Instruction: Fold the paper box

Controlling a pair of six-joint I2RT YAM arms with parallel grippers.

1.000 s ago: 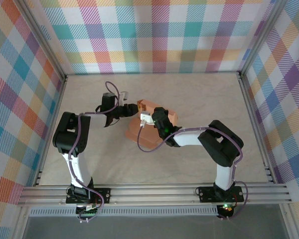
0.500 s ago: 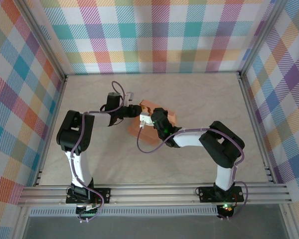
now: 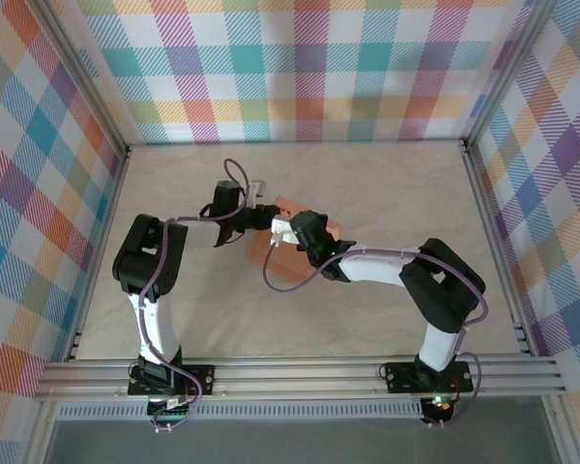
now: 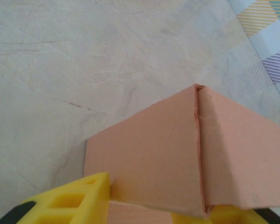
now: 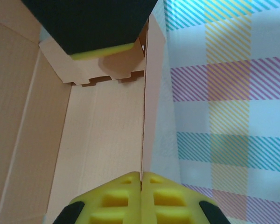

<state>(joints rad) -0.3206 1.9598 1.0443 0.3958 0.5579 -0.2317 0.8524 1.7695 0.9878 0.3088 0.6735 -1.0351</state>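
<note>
The paper box (image 3: 268,256) is lying partly folded near the centre of the top view, on the pale table (image 3: 396,193), with both arms meeting over it. The left gripper (image 3: 263,218) is sitting at the box's upper-left end. In the left wrist view its yellow fingers (image 4: 79,200) are standing partway apart along the bottom of the frame, one on each side of an upright corner of the box. The card is sitting between them, but the gripper is not yet holding that corner. The right gripper (image 3: 292,235) is hanging over the middle of the box. In the right wrist view its fingers (image 5: 116,200) are pressing together at bottom centre. They are pinching the thin edge of a raised side wall that is running straight up the frame. At the top of that view, a black finger with a yellow pad (image 5: 100,50) is touching the notched end flap (image 5: 107,70) from inside the box.
</note>
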